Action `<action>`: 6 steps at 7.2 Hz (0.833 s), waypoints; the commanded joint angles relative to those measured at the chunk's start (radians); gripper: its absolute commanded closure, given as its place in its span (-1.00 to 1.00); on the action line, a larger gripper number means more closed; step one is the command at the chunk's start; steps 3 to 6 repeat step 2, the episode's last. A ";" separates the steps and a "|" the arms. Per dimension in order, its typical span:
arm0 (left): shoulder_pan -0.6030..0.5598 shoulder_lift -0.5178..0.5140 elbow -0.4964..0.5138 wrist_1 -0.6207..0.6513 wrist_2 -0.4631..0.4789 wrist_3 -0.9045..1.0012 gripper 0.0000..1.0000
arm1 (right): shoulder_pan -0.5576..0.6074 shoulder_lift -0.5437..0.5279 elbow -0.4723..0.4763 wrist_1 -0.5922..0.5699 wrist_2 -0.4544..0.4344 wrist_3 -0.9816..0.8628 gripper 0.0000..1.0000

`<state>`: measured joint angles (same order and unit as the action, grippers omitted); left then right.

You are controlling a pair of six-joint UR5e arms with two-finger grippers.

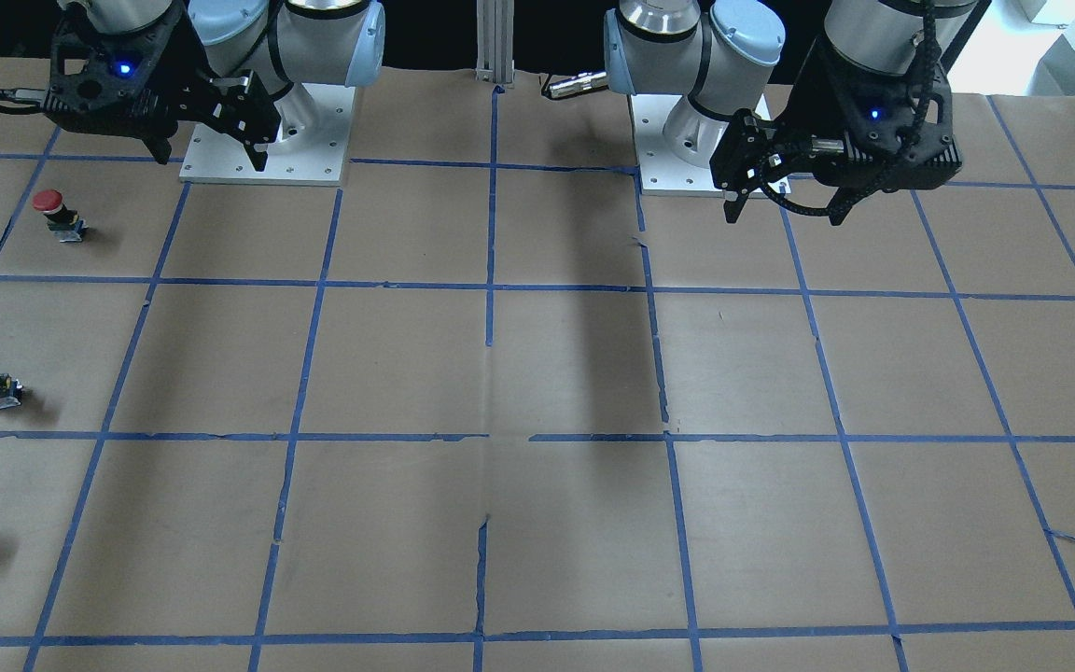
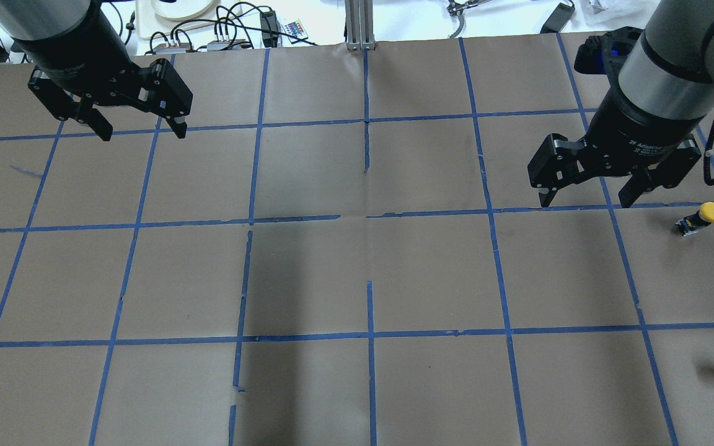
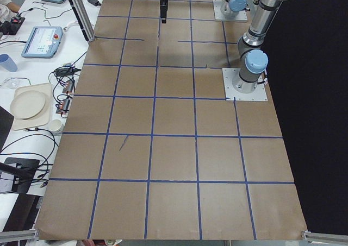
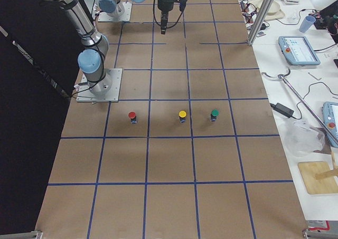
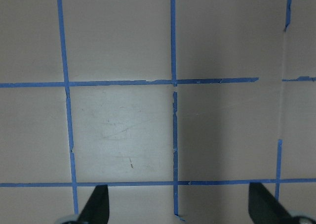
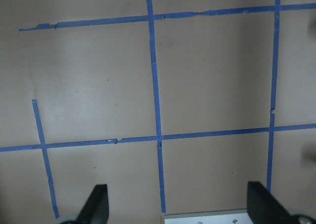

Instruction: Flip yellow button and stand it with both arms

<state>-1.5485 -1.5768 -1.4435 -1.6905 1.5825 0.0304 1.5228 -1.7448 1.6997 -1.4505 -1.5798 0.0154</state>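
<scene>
At table right edge I see yellow button, right gripper nearby, left gripper far left, both claws spread, empty

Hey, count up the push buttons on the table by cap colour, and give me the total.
red button: 1
yellow button: 1
green button: 1
Total: 3
</scene>
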 commanded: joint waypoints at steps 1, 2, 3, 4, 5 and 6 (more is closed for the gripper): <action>0.001 0.011 0.003 -0.003 -0.019 -0.003 -0.99 | -0.001 0.001 -0.002 -0.004 -0.008 0.000 -1.00; 0.001 0.018 -0.007 -0.005 -0.030 -0.004 -0.99 | 0.000 0.001 -0.002 -0.004 -0.008 0.000 -1.00; 0.001 0.018 -0.007 -0.005 -0.030 -0.004 -0.99 | 0.000 0.001 -0.002 -0.004 -0.008 0.000 -1.00; 0.001 0.018 -0.007 -0.005 -0.030 -0.004 -0.99 | 0.000 0.001 -0.002 -0.004 -0.008 0.000 -1.00; 0.001 0.018 -0.007 -0.005 -0.030 -0.004 -0.99 | 0.000 0.001 -0.002 -0.004 -0.008 0.000 -1.00; 0.001 0.018 -0.007 -0.005 -0.030 -0.004 -0.99 | 0.000 0.001 -0.002 -0.004 -0.008 0.000 -1.00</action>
